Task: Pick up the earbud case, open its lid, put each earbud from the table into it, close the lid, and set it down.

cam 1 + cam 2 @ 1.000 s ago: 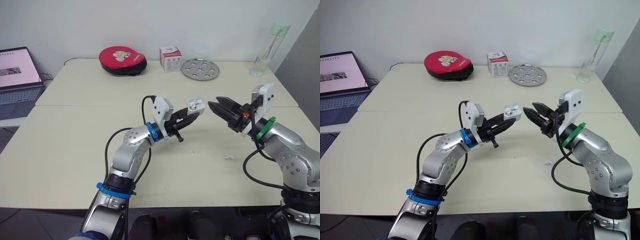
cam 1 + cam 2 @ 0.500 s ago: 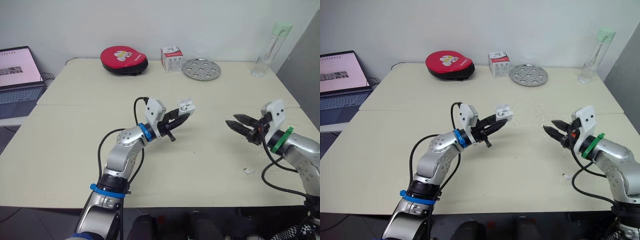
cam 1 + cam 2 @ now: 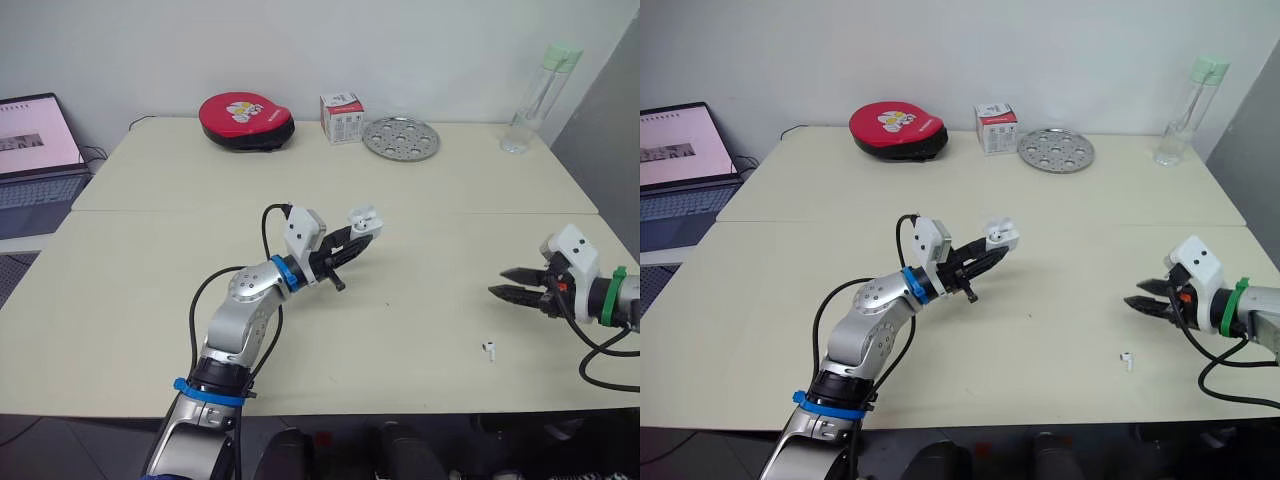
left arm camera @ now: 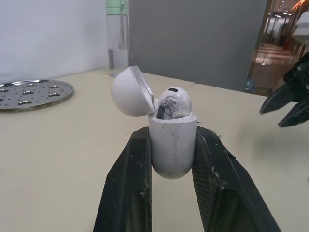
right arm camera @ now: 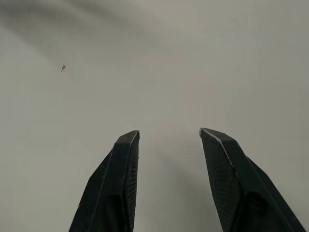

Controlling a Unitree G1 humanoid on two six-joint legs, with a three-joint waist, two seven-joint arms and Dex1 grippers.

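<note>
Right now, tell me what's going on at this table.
The left end effector holds the earbud case up off the table, its lid flipped open and a seated earbud poking out of it. A loose earbud lies on the table near the front right. The right end effector is open and empty, low over the table near that earbud but apart from it, so it is not yet picked up.

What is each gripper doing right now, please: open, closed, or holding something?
Left gripper: shut on the earbud case, whose lid is open with one earbud seated inside.
Right gripper: open, holding nothing.
</note>
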